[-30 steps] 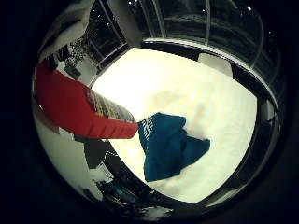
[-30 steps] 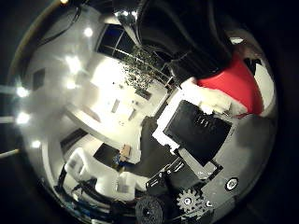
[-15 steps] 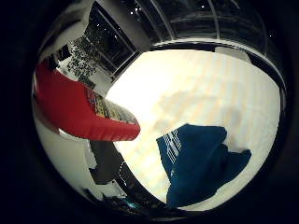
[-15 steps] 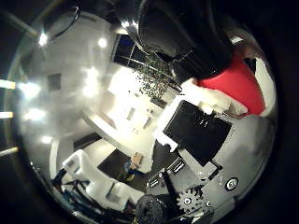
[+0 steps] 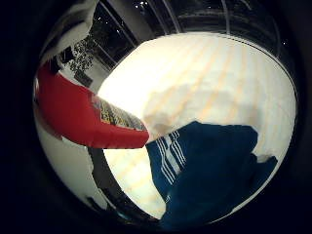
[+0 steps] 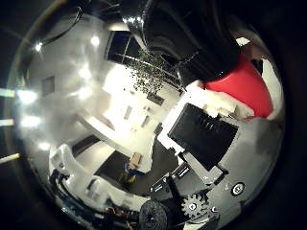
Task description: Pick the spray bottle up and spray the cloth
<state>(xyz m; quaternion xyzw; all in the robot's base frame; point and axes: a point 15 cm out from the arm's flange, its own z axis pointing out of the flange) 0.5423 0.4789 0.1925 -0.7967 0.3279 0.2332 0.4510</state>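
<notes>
Cloth [image 5: 214, 170] fills more of the palm view than a second ago (camera nearer), lying crumpled on the pale surface [image 5: 204, 78]; hand [image 6: 206, 143] fingers curled round the red spray bottle [image 5: 83, 117], held above the surface beside the cloth.

My hand [image 6: 206, 143] is built of white moulded shells around black rectangular blocks; the largest black block has a ridged face set in a white frame. Beneath it sit a small grey toothed gear, a dark round wheel and a silver screw head in a white plate. Glossy black rounded housings form part of my hand, and further white segmented parts curve along the lower edge.
</notes>
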